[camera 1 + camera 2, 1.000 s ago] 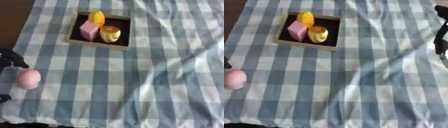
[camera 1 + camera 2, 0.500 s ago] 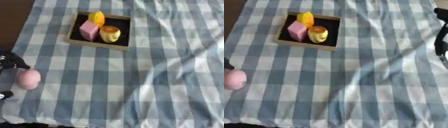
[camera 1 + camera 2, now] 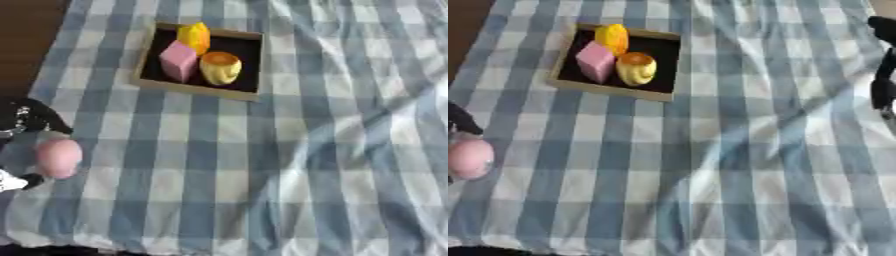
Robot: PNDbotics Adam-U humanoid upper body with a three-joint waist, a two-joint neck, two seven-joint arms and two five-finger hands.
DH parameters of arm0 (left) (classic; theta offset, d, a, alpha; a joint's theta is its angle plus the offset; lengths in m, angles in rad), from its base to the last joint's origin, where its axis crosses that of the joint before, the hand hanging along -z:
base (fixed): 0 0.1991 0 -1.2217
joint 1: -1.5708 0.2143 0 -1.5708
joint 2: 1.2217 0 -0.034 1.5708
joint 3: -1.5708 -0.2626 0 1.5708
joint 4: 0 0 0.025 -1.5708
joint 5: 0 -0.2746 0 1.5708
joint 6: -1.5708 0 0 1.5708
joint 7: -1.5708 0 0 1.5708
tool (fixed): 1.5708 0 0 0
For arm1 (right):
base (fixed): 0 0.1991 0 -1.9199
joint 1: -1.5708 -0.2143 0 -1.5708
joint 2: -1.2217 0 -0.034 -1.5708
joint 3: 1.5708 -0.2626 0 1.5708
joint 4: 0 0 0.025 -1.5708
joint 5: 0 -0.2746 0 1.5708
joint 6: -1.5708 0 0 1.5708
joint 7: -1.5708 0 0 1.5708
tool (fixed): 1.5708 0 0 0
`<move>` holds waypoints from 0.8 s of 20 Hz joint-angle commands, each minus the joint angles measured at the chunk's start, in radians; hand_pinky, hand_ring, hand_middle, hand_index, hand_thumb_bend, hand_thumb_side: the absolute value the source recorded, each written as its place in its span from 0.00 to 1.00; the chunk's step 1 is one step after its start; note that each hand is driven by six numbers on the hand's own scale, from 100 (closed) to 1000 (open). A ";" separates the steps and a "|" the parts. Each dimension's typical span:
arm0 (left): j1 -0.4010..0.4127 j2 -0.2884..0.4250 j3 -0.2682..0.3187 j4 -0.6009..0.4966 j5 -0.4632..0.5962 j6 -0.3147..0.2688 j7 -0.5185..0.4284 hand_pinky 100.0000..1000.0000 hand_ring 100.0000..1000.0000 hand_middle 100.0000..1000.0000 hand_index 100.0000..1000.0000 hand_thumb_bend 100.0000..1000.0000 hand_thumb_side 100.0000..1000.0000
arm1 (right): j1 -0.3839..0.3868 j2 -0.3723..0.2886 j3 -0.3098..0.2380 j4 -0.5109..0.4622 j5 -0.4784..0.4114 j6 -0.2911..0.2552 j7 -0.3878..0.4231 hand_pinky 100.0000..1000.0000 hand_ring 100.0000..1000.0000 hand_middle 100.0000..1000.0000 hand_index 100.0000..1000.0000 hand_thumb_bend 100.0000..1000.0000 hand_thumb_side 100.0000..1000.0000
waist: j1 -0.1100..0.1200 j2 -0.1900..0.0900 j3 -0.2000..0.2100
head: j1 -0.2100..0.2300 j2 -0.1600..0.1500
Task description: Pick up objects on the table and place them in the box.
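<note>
A pink egg-shaped object lies at the cloth's left edge; the wooden box (black inside), far from it, holds 3 things: pink block, yellow cup, orange-yellow piece

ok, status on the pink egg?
Left hand closing around pink egg at left table edge. Right hand idle, far right. Box holds three objects; path clear.
</note>
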 commanded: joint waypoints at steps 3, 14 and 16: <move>-0.023 0.005 -0.005 0.006 -0.026 -0.045 -0.030 0.89 0.84 0.73 0.86 0.25 0.33 | -0.005 -0.009 -0.006 -0.017 -0.004 0.006 0.022 1.00 1.00 0.29 0.94 0.00 0.41 | 0.020 -0.026 -0.003 | 0.005 0.004; -0.043 -0.021 -0.019 0.033 -0.175 -0.028 0.131 0.66 0.69 0.55 0.65 0.17 0.33 | -0.008 0.003 -0.005 -0.017 -0.017 0.020 0.058 1.00 1.00 0.28 0.94 0.00 0.41 | 0.023 -0.025 -0.007 | 0.010 0.004; -0.042 -0.025 -0.026 0.044 -0.179 -0.038 0.148 0.64 0.67 0.53 0.62 0.09 0.30 | -0.008 0.005 -0.007 -0.017 -0.018 0.023 0.060 1.00 1.00 0.28 0.94 0.00 0.41 | 0.023 -0.025 -0.008 | 0.011 0.004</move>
